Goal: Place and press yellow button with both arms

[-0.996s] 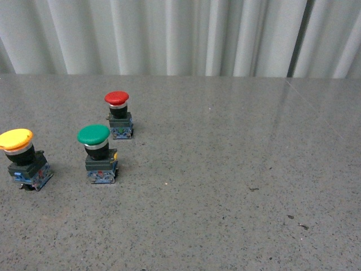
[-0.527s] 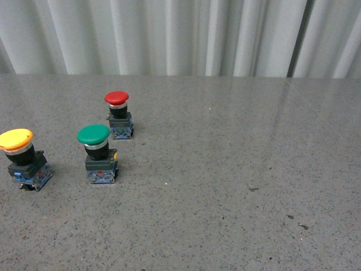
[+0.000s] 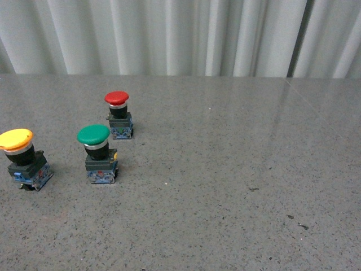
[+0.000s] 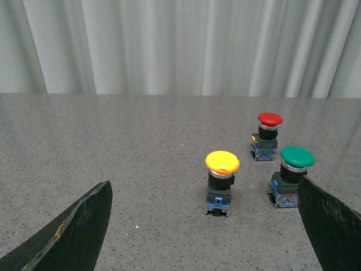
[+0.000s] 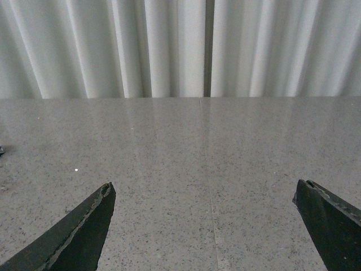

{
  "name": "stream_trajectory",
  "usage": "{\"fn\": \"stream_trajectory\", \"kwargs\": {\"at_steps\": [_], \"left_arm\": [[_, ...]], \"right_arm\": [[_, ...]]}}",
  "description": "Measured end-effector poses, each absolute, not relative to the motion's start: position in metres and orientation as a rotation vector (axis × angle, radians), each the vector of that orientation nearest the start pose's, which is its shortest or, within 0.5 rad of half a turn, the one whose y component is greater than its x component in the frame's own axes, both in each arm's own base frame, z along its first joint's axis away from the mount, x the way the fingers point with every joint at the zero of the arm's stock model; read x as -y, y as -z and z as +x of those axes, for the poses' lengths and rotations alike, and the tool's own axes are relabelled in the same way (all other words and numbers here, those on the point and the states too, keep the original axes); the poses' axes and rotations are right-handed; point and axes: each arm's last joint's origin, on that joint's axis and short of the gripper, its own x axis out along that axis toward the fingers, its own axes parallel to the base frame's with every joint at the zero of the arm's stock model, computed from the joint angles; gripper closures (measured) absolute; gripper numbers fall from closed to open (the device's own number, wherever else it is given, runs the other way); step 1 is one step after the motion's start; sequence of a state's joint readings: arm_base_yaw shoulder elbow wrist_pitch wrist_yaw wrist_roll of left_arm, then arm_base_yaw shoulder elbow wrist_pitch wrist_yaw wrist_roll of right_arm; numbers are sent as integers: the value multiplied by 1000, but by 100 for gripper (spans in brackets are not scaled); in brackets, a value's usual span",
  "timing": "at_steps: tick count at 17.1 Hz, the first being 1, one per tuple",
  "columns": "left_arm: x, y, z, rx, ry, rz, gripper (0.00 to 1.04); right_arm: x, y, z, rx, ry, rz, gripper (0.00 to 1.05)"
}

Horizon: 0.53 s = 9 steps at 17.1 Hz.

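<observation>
Well behind the green button (image 3: pixel 97 152) a pale pleated curtain (image 3: pixel 180 36) closes off the far edge of the grey speckled table (image 3: pixel 225 186) on which everything stands. The left gripper (image 4: pixel 204 182) hangs above the table with its jaws spread wide, its black fingers (image 4: pixel 79 226) touching nothing; the green button sits close past one fingertip in the left wrist view. The right gripper (image 5: pixel 204 184) is likewise spread apart and empty, over bare tabletop. The green button is upright. The yellow button (image 3: pixel 22 158) stands upright to the left of the green button and a little nearer the robot, apart from it. The red button (image 3: pixel 119 116) stands just behind the green button, slightly to its right
</observation>
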<state>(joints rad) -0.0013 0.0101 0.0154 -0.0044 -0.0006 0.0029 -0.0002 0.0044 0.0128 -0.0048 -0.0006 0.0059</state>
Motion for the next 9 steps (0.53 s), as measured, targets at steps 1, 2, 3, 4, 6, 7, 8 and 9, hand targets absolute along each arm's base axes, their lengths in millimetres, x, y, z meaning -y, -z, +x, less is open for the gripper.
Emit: {"fn": "stream_trajectory", "kwargs": {"at_steps": [1, 2, 3, 4, 6, 7, 8, 9], "left_arm": [[0, -168, 97, 1, 1, 3, 7], [0, -168, 97, 1, 1, 3, 7], [0, -167, 97, -12, -5, 4, 7], [0, -166, 98, -219, -81, 20, 7], [-4, -186, 108, -294, -138, 34, 7], [-5, -206, 114, -233, -128, 38, 7], [-5, -229, 123, -157, -105, 47, 7], [-5, -250, 139, -101, -81, 74, 7]], "right_arm": [[0, -167, 97, 4, 0, 6, 6], [0, -167, 97, 4, 0, 6, 6], [0, -167, 97, 4, 0, 6, 6], [0, -167, 97, 4, 1, 6, 6], [0, -167, 97, 5, 0, 5, 6], [0, -167, 97, 4, 0, 5, 6], [0, -167, 97, 4, 0, 5, 6], [0, -167, 97, 5, 0, 5, 6]]}}
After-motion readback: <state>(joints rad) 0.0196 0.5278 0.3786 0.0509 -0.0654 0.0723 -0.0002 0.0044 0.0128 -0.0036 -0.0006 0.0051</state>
